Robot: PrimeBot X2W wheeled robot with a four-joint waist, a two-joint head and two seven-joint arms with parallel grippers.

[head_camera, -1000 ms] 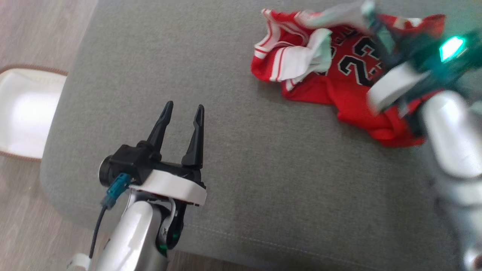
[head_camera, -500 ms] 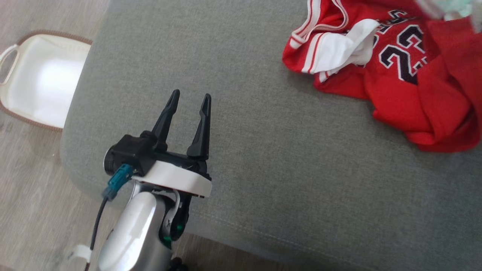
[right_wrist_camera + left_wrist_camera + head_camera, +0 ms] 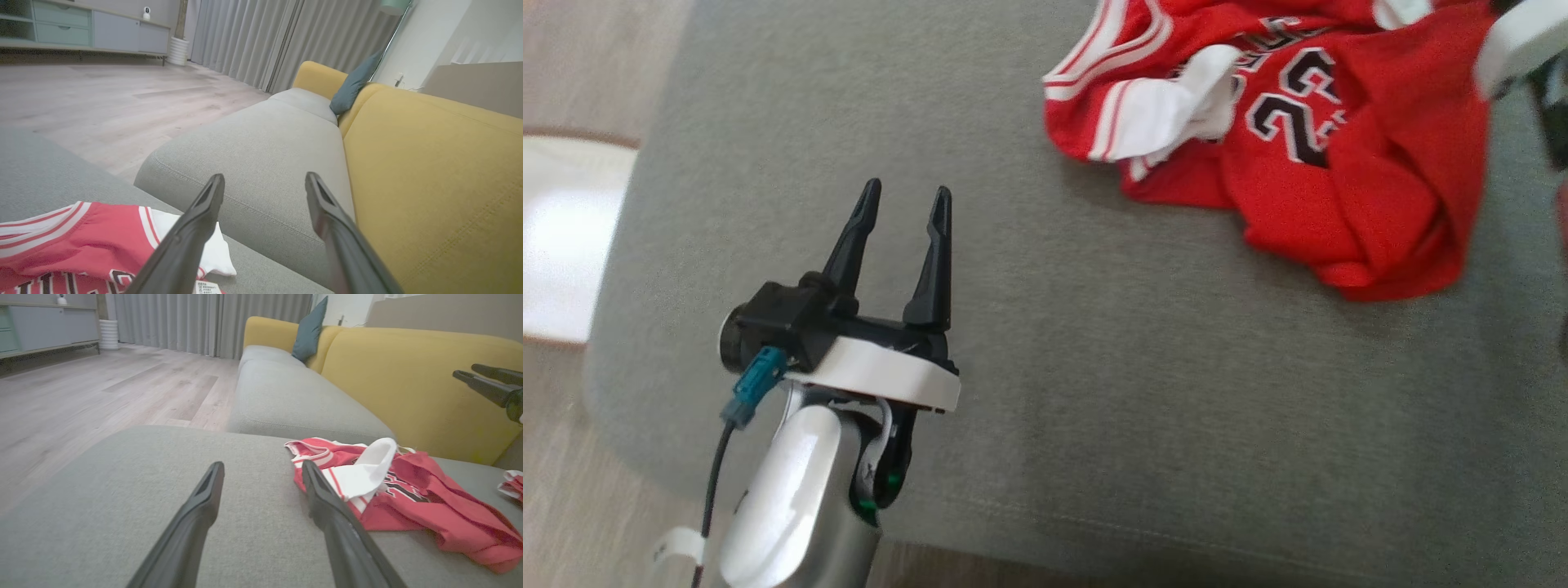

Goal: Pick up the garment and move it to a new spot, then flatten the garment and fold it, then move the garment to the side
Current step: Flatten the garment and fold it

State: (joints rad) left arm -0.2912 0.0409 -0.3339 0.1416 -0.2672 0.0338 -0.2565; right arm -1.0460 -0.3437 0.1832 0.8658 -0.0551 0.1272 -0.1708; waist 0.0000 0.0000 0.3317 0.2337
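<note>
Left gripper (image 3: 907,192): fingers spread, empty, hovering over the grey seat cushion (image 3: 1094,367) at 7 o'clock
Basketball jersey (image 3: 1347,188): red, numbered 23, crumpled on that cushion at 1 o'clock (white trim showing)
Right gripper (image 3: 264,179): fingers spread, empty, raised clear of the garment, facing the yellow backrest (image 3: 429,163)

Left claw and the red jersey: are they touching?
Apart. The head view shows a broad stretch of bare grey cushion between the left claw and the red jersey.

Grey sofa (image 3: 286,404), pale wood floor (image 3: 102,396), grey curtains (image 3: 184,318)
</note>
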